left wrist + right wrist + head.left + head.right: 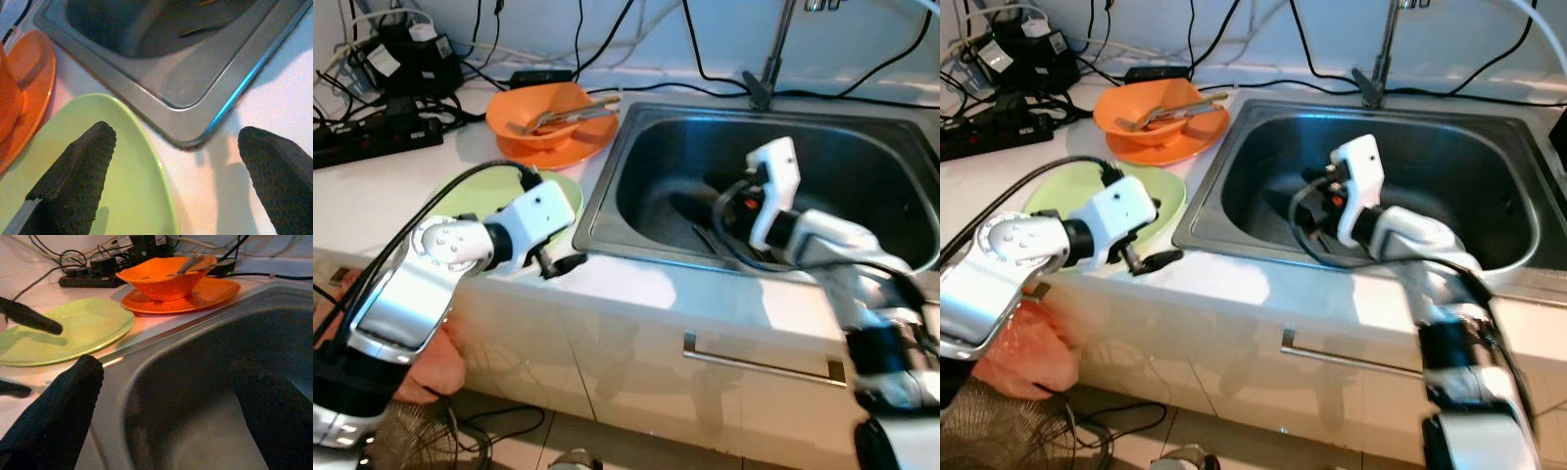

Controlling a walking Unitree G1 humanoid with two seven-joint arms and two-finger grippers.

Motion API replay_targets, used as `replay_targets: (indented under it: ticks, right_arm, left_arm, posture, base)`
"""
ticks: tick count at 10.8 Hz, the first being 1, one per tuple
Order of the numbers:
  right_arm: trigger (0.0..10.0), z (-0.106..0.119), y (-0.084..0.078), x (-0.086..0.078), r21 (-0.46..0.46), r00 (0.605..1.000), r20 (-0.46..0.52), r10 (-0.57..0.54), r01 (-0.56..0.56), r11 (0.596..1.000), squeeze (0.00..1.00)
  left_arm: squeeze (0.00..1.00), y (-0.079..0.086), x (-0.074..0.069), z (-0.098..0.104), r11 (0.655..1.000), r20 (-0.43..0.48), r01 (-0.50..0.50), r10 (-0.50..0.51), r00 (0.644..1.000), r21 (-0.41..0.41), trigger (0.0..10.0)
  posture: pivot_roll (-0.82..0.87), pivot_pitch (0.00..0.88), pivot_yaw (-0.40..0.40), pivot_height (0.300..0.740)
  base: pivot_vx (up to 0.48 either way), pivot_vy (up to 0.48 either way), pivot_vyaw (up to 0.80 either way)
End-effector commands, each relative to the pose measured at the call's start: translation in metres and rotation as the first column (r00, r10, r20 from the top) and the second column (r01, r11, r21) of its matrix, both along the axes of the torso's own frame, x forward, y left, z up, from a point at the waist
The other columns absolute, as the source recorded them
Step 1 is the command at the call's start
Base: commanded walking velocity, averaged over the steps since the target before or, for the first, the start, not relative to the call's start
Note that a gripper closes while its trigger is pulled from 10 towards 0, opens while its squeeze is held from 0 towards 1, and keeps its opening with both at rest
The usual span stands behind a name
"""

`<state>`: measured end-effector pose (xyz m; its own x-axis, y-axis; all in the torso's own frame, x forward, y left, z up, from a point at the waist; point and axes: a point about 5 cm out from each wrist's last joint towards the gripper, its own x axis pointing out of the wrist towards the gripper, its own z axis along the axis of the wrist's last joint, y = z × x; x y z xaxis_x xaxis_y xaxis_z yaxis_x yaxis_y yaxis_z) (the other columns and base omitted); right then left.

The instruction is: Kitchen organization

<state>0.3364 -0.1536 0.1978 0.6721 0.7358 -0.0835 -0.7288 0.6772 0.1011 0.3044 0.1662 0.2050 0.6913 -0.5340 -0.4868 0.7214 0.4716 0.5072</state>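
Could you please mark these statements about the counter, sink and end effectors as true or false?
1. The orange bowl sits on an orange plate. True.
2. The green plate lies inside the sink. False: it lies on the counter beside the sink.
3. The left end effector is open, one finger over the green plate. True.
4. The right end effector is shut on a spoon. False: it is open and empty, reaching into the sink.
5. The orange bowl is empty. False: utensils rest in it.
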Motion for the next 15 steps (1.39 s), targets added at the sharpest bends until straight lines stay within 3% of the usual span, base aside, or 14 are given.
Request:
replay_targets:
  ticks: [1, 3, 4, 5, 6, 9, 10, 11, 15]
  right_arm:
    - [10.0, 0.003, 0.004, -0.004, 0.003, 0.999, 0.0, 0.04, -0.04, 0.999, 0.0]
    - [10.0, 0.003, 0.014, -0.033, 0.01, 0.974, -0.02, 0.225, -0.225, 0.974, 0.0]
    - [10.0, 0.0, 0.016, -0.039, -0.008, 0.969, -0.022, 0.245, -0.246, 0.969, 0.0]
    - [10.0, -0.003, 0.017, -0.041, -0.019, 0.968, -0.033, 0.249, -0.25, 0.968, 0.0]
    - [10.0, -0.006, 0.018, -0.043, -0.043, 0.966, -0.043, 0.256, -0.258, 0.965, 0.0]
    - [10.0, -0.005, 0.019, -0.043, -0.077, 0.965, -0.036, 0.26, -0.263, 0.962, 0.0]
    - [10.0, -0.002, 0.02, -0.042, -0.073, 0.965, -0.026, 0.26, -0.261, 0.963, 0.0]
    - [10.0, -0.002, 0.02, -0.043, -0.074, 0.965, -0.025, 0.261, -0.262, 0.962, 0.0]
    - [10.0, -0.004, 0.018, -0.043, -0.077, 0.965, -0.03, 0.26, -0.262, 0.962, 0.0]
  left_arm:
    - [1.0, 0.001, -0.001, 0.0, 0.999, 0.004, 0.009, -0.009, 1.0, 0.03, 10.0]
    - [1.0, 0.015, 0.005, -0.011, 0.989, 0.07, -0.032, 0.022, 0.997, 0.147, 10.0]
    - [0.84, 0.018, 0.008, -0.013, 0.984, 0.111, -0.051, 0.032, 0.993, 0.168, 10.0]
    - [0.07, 0.02, 0.011, -0.016, 0.983, 0.13, -0.066, 0.044, 0.991, 0.172, 10.0]
    - [0.0, 0.022, 0.012, -0.021, 0.981, 0.141, -0.081, 0.056, 0.988, 0.176, 10.0]
    - [0.0, 0.029, 0.015, -0.036, 0.957, 0.201, -0.075, 0.017, 0.979, 0.28, 10.0]
    - [0.0, 0.033, 0.015, -0.044, 0.948, 0.193, -0.065, 0.004, 0.981, 0.312, 4.5]
    - [0.0, 0.033, 0.016, -0.049, 0.947, 0.176, -0.047, -0.011, 0.984, 0.317, 0.0]
    - [0.0, 0.031, 0.017, -0.053, 0.952, 0.164, -0.025, -0.027, 0.986, 0.305, 0.0]
  posture:
    - [0.21, 0.024, 0.049, 0.74]
    - [0.21, 0.025, 0.049, 0.74]
    - [0.21, 0.026, 0.049, 0.74]
    - [0.21, 0.026, 0.049, 0.74]
    - [0.2, 0.03, 0.049, 0.74]
    - [0.2, 0.03, 0.045, 0.74]
    - [0.2, 0.03, 0.045, 0.74]
    - [0.2, 0.029, 0.048, 0.74]
    - [0.19, 0.032, 0.05, 0.74]
  base:
    - [0.0, 0.0, 0.0]
    - [0.0, 0.0, 0.0]
    - [0.0, 0.0, 0.0]
    - [0.0, 0.0, 0.0]
    - [0.0, 0.0, 0.0]
    - [0.0, 0.0, 0.0]
    - [0.0, 0.0, 0.0]
    - [0.0, 0.0, 0.0]
    - [0.0, 0.0, 0.0]
